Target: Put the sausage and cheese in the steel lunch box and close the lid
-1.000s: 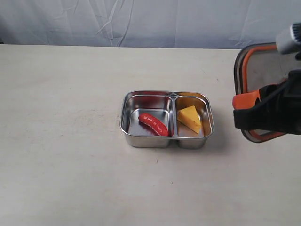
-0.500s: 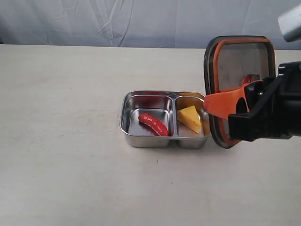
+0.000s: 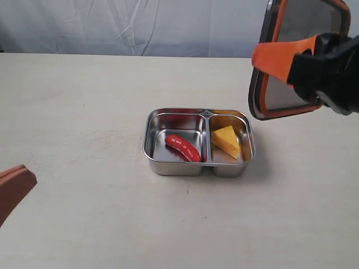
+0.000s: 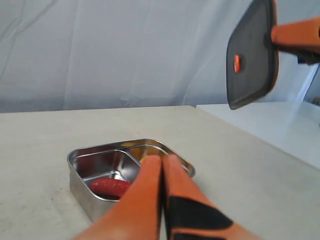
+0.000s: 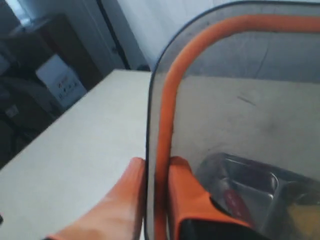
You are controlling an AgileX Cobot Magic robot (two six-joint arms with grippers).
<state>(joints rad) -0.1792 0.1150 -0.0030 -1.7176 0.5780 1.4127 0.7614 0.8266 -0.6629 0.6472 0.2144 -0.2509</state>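
In the lunch box (image 3: 179,168), sausage (image 3: 183,147) lies left of cheese (image 3: 226,141)

This is looking like a robot test lab, not a home or a kitchen. A wrinkled white cloth backdrop (image 3: 140,25) is hanging behind a plain pale surface (image 3: 78,101) and screening off the room. An orange-tipped left gripper (image 4: 161,162) and right gripper (image 5: 155,167) are reaching over that surface. Beyond its edge, the right wrist view is showing a dim room, with dark furniture (image 5: 45,40) and a pale labelled box (image 5: 62,80) standing beside it.
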